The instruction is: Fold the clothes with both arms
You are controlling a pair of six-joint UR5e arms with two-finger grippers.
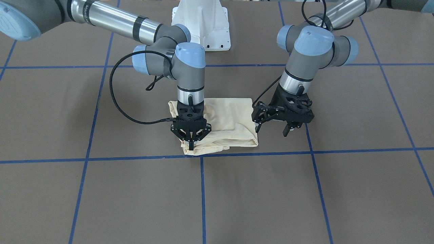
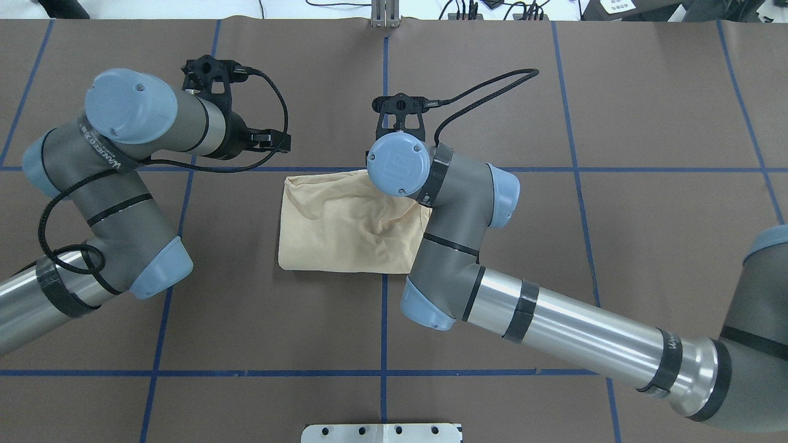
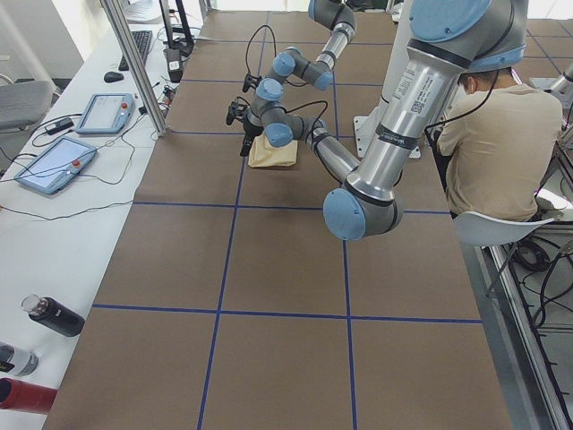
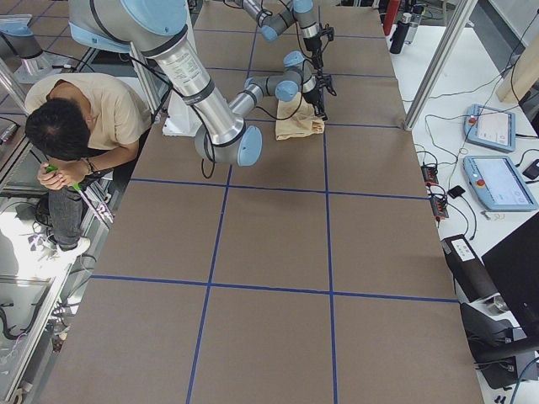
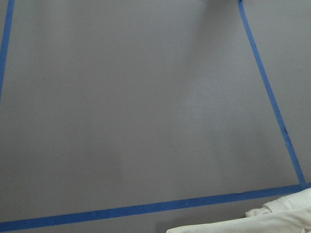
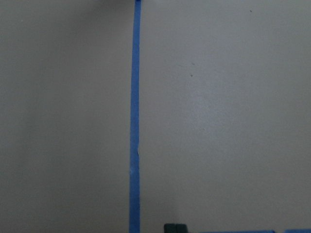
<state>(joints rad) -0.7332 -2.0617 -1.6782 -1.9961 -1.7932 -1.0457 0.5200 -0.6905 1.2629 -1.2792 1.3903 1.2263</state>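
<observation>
The cream-yellow shirt (image 1: pixel 230 118) lies folded into a small rectangle on the brown table, print hidden; it also shows in the overhead view (image 2: pixel 338 221). My right gripper (image 1: pixel 191 145) points down at a slant at the shirt's near corner in the front view, its fingers pinched together on the fabric edge. In the overhead view its own wrist hides it. My left gripper (image 1: pixel 273 128) hangs open and empty just beside the shirt's opposite side edge, a little above the table. The left wrist view shows only a corner of the shirt (image 5: pixel 272 221).
Blue tape lines (image 1: pixel 202 189) divide the brown table into squares. The white pedestal base (image 1: pixel 203 23) stands behind the shirt. A seated person (image 3: pixel 488 134) is beside the robot. Tablets (image 3: pixel 54 161) and bottles (image 3: pixel 54 315) lie on the side desk.
</observation>
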